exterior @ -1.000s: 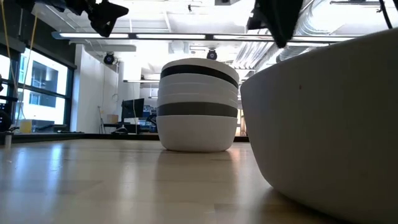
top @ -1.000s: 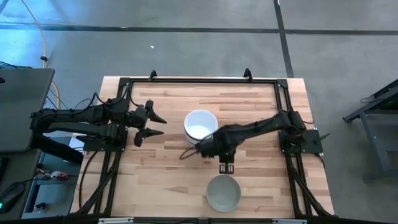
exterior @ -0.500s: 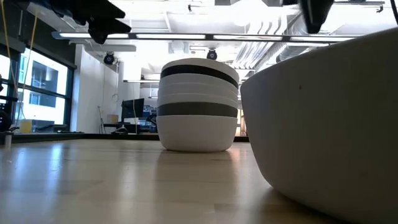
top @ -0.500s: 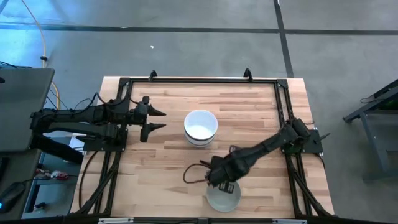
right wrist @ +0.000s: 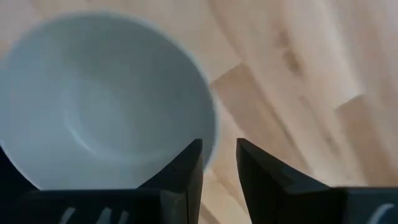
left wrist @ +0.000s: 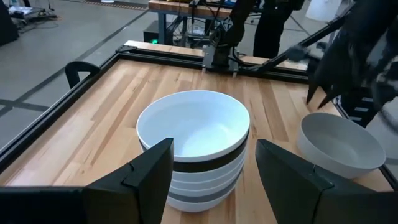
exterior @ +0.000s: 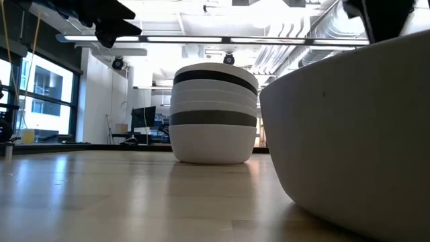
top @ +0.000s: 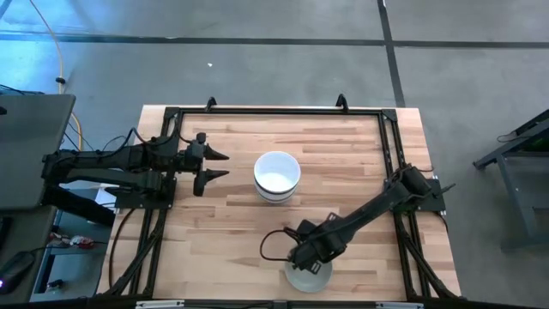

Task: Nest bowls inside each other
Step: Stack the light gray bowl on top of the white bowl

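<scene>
High view: a stack (top: 277, 176) of nested bowls, white on top, stands near the middle of the wooden table (top: 232, 232). A single grey bowl (top: 307, 275) sits well apart from it, close to the table's near edge. The right arm reaches from the right side down over this bowl, its right gripper (top: 310, 257) above the bowl's far rim and partly covering it. The left arm lies along the left edge, its left gripper (top: 208, 166) pointing toward the stack, fingers spread, clear of it.

Low view: the stack (exterior: 215, 114) stands in the middle distance, showing white bands with a black one near the top and a grey one lower down. The grey bowl's wall (exterior: 349, 128) fills the right side, very near the camera. A dark part of the left arm (exterior: 111, 20) hangs at upper left; a piece of the right arm (exterior: 383, 13) shows above the bowl's rim.

Left wrist view: the two spread fingers (left wrist: 149, 177) frame the stack (left wrist: 194, 146), which is apart from them. The grey bowl (left wrist: 341, 146) sits beyond, with the right arm (left wrist: 354, 56) over it.

Right wrist view: the right gripper (right wrist: 219, 168) looks straight down; its fingers (right wrist: 186, 171) stand a narrow gap apart, and the rim of the grey bowl (right wrist: 106, 106) runs toward that gap. I cannot tell whether they are touching the rim.
</scene>
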